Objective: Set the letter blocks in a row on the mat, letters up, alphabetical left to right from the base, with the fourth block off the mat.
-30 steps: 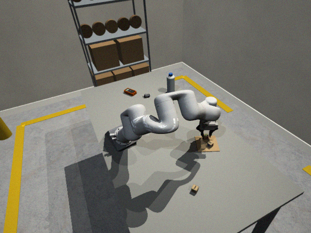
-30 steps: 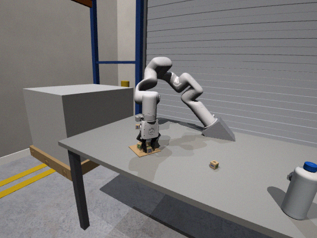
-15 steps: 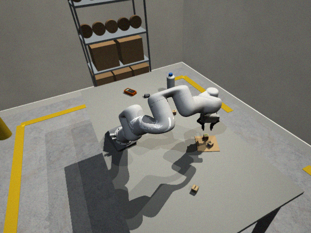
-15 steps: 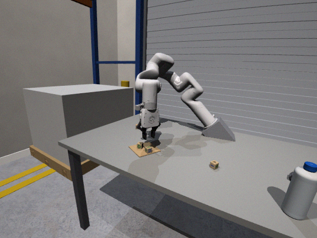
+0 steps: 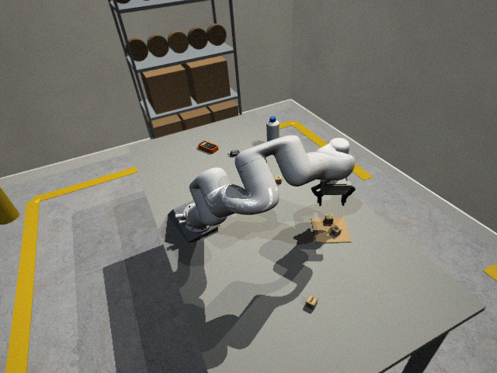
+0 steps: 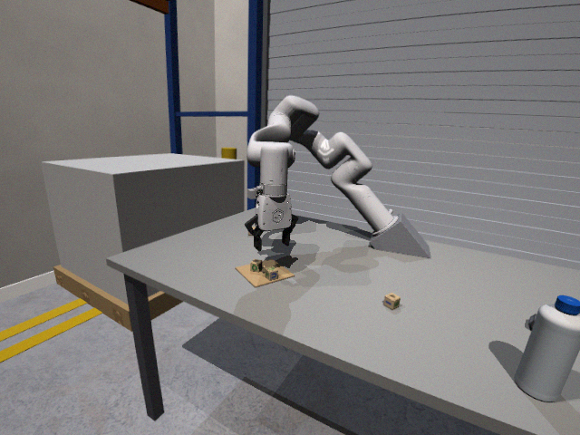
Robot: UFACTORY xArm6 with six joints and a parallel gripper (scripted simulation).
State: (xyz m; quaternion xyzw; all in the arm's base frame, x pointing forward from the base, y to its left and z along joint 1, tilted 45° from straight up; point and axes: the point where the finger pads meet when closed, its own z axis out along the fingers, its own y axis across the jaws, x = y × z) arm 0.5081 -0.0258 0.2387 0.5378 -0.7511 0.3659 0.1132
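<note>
A brown mat (image 5: 323,236) (image 6: 255,279) lies on the grey table. Two lettered blocks stand on it close together: one with green print (image 5: 328,218) (image 6: 256,265) and one with blue print (image 5: 335,230) (image 6: 271,272). My gripper (image 5: 332,200) (image 6: 271,243) hangs open and empty a little above these two blocks, fingers pointing down. A third block (image 5: 278,179) (image 6: 391,300) lies off the mat towards the bottle, partly hidden by the arm in the top view. A fourth block (image 5: 311,301) lies off the mat near the table's front edge.
A white bottle with a blue cap (image 5: 272,128) (image 6: 547,355) stands near one end of the table. An orange device (image 5: 207,146) and a small dark object (image 5: 234,152) lie beyond the arm's base. A shelf rack (image 5: 180,60) stands behind the table.
</note>
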